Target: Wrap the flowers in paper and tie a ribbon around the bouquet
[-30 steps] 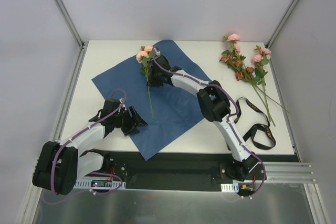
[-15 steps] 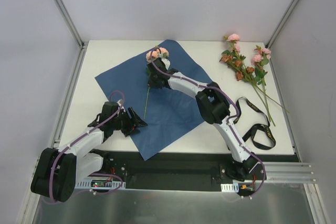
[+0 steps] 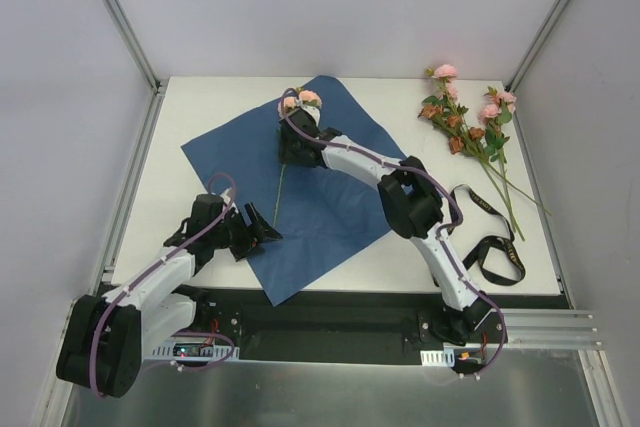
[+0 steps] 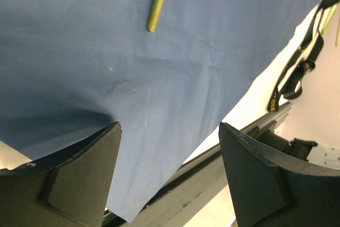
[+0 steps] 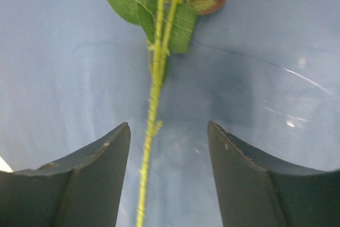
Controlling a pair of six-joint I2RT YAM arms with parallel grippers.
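Navy blue is most of what you see here: the big square sheet of paper (image 3: 330,197) lies flat, dark face up, on the white table (image 3: 200,107), turned like a diamond. One pink-bloomed flower with a long thin green stem (image 3: 281,179) lies on it, bloom toward the far corner and the cut end pointing near. The right gripper (image 5: 167,128) sits low over that stem just below the leaves. Its fingers are spread, and the stem runs between them without touching either one, so nothing's pinched as far as I can tell. The left gripper (image 4: 169,128) hangs over the near-left edge of the paper, also spread wide with nothing in it.

The rest of the pink and orange flowers (image 3: 470,122) are at the far right of the table, off the paper and well apart from it. The floppy black ribbon (image 3: 495,247) lies in a loose loop at the near right, looking untouched.

Progress-wise I'd call it early — paper laid out, one flower placed. Left to do: bring the other flowers over, roll the paper into a cone, tie the ribbon. No bouquet yet.
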